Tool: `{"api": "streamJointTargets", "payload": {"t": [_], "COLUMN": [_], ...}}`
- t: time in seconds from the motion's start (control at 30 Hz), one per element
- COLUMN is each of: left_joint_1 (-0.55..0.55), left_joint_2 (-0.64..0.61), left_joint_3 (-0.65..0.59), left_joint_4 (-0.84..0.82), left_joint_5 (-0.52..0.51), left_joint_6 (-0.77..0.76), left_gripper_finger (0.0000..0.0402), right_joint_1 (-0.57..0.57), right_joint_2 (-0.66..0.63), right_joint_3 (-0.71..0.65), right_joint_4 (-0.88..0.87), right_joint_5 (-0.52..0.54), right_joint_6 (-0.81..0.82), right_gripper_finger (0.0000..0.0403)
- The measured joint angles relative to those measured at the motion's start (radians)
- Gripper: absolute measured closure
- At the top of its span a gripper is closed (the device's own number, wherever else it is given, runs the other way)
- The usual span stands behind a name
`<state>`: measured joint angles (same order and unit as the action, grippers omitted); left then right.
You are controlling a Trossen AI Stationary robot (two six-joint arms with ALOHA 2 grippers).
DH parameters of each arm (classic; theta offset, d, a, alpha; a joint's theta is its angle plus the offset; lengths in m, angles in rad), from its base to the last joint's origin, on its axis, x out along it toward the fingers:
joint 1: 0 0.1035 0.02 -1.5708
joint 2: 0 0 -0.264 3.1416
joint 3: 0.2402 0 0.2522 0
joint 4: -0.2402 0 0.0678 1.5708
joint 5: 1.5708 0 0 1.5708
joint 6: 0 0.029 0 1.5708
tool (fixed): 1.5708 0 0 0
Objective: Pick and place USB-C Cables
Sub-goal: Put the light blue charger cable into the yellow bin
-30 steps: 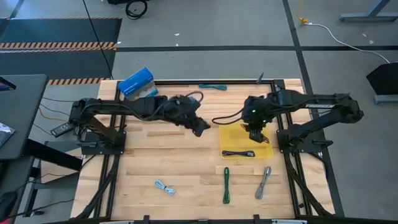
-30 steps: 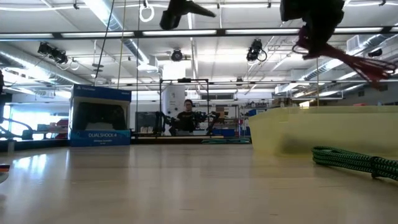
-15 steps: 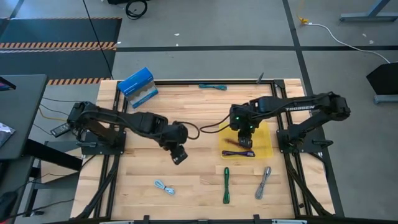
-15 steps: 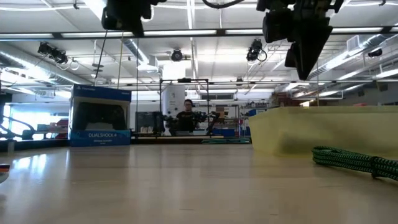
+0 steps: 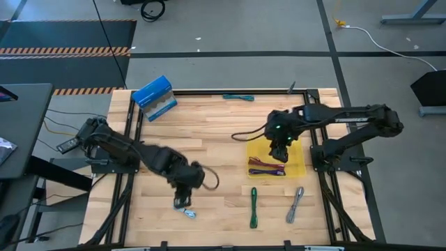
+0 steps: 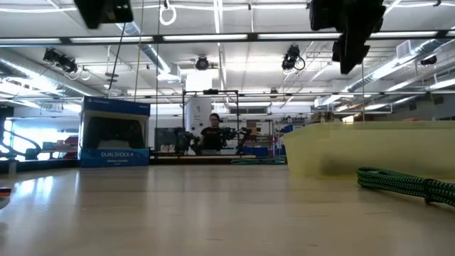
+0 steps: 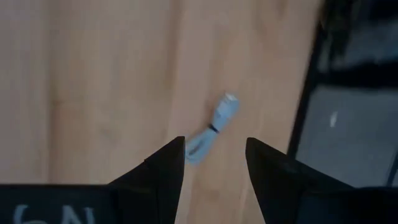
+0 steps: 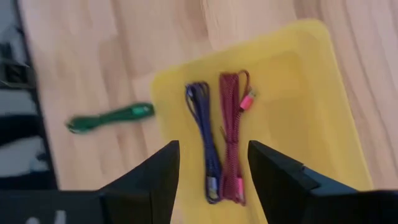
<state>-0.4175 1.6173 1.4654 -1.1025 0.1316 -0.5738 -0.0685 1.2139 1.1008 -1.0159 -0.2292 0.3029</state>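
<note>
Two USB-C cables, a purple one (image 8: 200, 134) and a maroon one (image 8: 232, 140), lie side by side in the yellow tray (image 5: 296, 164). My right gripper (image 8: 211, 163) hangs open above them (image 5: 279, 150), touching nothing. A light blue cable (image 7: 214, 126) lies flat on the wood near the table's front edge. My left gripper (image 7: 214, 158) is open above it (image 5: 183, 201), one finger on either side, apart from it. A green cable (image 5: 254, 207) and a grey cable (image 5: 295, 203) lie on the table in front of the tray. A teal cable (image 5: 238, 97) lies at the far edge.
A blue box (image 5: 153, 96) stands at the far left corner. In the low view the tray's wall (image 6: 355, 146) and the green cable (image 6: 405, 183) show at the right. A person (image 6: 213, 132) sits far behind the table. Bare wood lies between the arms.
My right gripper has opened and let go of the maroon cable, which now lies in the tray beside the purple one. My left gripper has swung from the table's middle toward the near edge and down, over the light blue cable, still open.
</note>
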Motion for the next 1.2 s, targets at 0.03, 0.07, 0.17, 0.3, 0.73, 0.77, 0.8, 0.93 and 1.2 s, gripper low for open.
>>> {"api": "streamJointTargets", "payload": {"t": [0.03, 0.07, 0.17, 0.3, 0.73, 0.77, 0.8, 0.93, 1.2], "left_joint_1": [-0.025, -0.047, -0.11, -0.154, -0.187, -0.187, -0.189, -0.193, -0.19], "left_joint_2": [0.007, 0.016, 0.049, 0.11, 0.346, 0.356, 0.366, 0.413, 0.475], "left_joint_3": [0.0, 0.0, 0.0, 0.0, 0.0, 0.0, 0.0, 0.0, 0.005], "left_joint_4": [-0.003, 0.002, 0.019, 0.024, 0.17, 0.167, 0.166, 0.193, 0.181], "left_joint_5": [0.004, 0.007, -0.001, -0.045, -0.037, -0.04, -0.044, -0.054, -0.047], "left_joint_6": [0.015, 0.035, 0.078, 0.119, 0.29, 0.293, 0.295, 0.289, 0.211], "left_gripper_finger": [0.0223, 0.0223, 0.0223, 0.0223, 0.0223, 0.0223, 0.0223, 0.0223, 0.0243], "right_joint_1": [0.0, 0.0, 0.0, 0.001, 0.022, 0.032, 0.043, 0.092, 0.204], "right_joint_2": [-0.024, -0.051, -0.129, -0.222, -0.36, -0.365, -0.367, -0.372, -0.383], "right_joint_3": [0.0, 0.0, 0.0, 0.0, 0.0, 0.0, 0.0, 0.0, 0.0], "right_joint_4": [0.008, 0.021, 0.068, 0.148, 0.29, 0.29, 0.29, 0.297, 0.329], "right_joint_5": [-0.005, -0.007, -0.007, 0.0, 0.027, 0.027, 0.027, 0.03, 0.05], "right_joint_6": [0.022, 0.049, 0.139, 0.26, 0.548, 0.555, 0.558, 0.562, 0.642], "right_gripper_finger": [0.0207, 0.0207, 0.0205, 0.0205, 0.0206, 0.0206, 0.0206, 0.0207, 0.0207]}}
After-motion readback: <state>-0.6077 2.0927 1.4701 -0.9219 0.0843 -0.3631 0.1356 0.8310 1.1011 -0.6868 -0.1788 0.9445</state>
